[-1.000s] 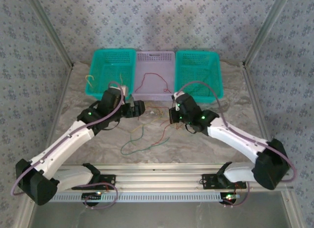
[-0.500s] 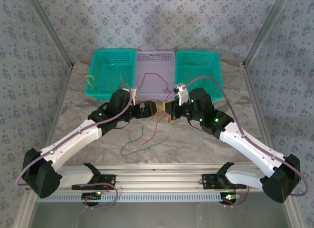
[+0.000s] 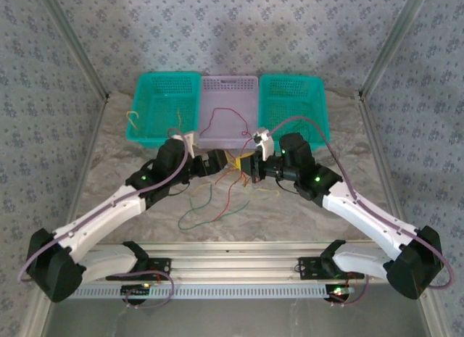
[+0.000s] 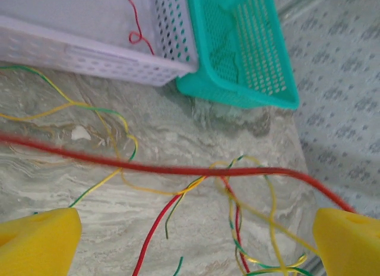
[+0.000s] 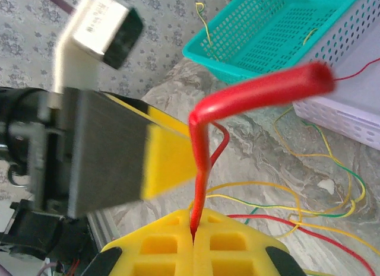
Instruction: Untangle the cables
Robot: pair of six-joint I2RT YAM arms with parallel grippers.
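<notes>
Though loose, red cable (image 3: 225,109) in lilac basket (image 3: 229,80) between teal baskets (image 3: 167,80)

Two teal baskets (image 3: 165,105) (image 3: 293,105), one lilac basket (image 3: 228,90), two grippers (image 3: 221,163) (image 3: 246,167), several cables (image 4: 178,169)

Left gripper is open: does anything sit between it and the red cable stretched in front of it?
Nothing visible does. The red cable runs unobstructed across the open left gripper, between its fingers. The thinner yellow and green cables lie beyond it on the table.
</notes>
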